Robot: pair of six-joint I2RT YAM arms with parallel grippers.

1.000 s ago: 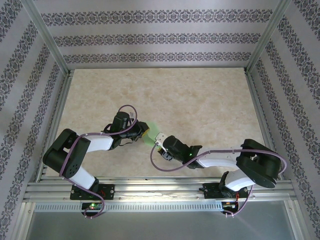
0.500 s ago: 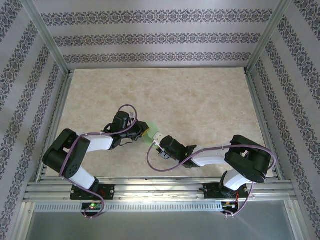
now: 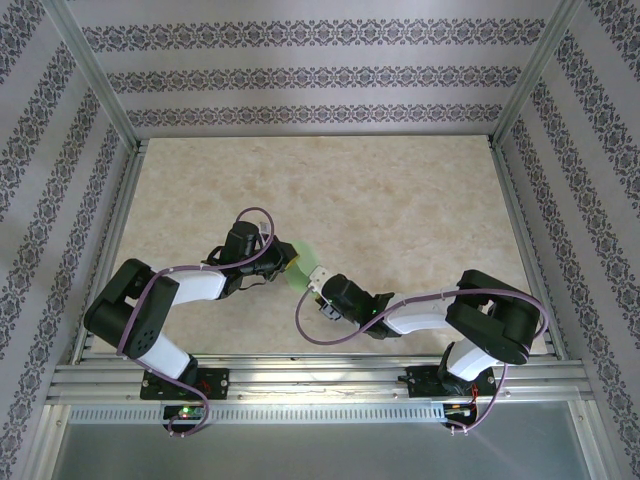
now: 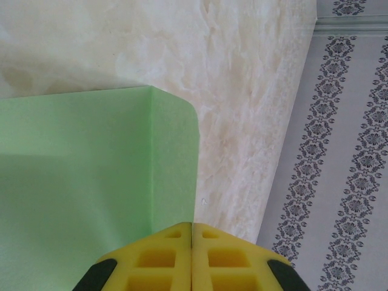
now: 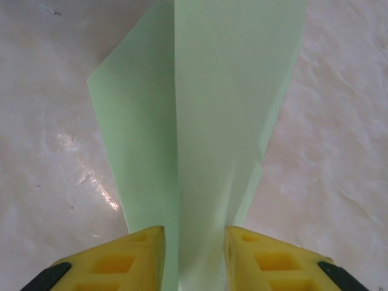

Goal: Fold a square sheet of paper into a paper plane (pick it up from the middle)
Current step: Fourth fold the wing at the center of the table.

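- Left gripper (image 4: 191, 229): jaws together, clamped on the edge of the folded green paper (image 4: 79, 176).
- Right gripper (image 5: 194, 235): jaws apart, paper running between them.
- Paper: spans both grippers, over the table (image 3: 400, 190), near centre.

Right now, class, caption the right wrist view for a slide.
Folded green paper runs through the right gripper, yellow jaws parted.

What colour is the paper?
The paper is plain pale green, with no pattern. It shows best in the right wrist view.
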